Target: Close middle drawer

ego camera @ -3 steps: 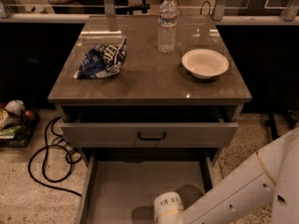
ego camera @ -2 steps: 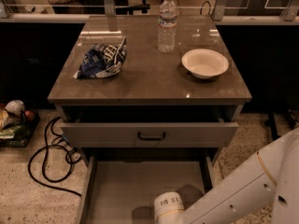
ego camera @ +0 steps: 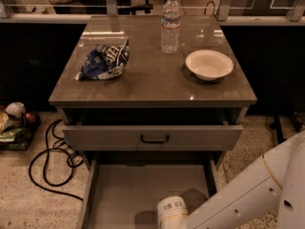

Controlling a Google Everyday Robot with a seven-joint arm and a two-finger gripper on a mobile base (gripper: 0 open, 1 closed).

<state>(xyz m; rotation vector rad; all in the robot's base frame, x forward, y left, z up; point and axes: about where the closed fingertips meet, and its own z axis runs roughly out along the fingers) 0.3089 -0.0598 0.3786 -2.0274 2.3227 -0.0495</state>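
Look low for the middle drawer [ego camera: 138, 187], pulled far out under the top drawer [ego camera: 109, 137], with its long bare tray running straight from the cabinet [ego camera: 152, 87] toward the bottom edge and its front out of sight down there. Find the gripper [ego camera: 170, 213] at the end of the white arm [ego camera: 248, 194], low over the near right part of that tray, with no telling if wide or pinched. Probably needs to reach the hidden front and push straight back toward the cabinet
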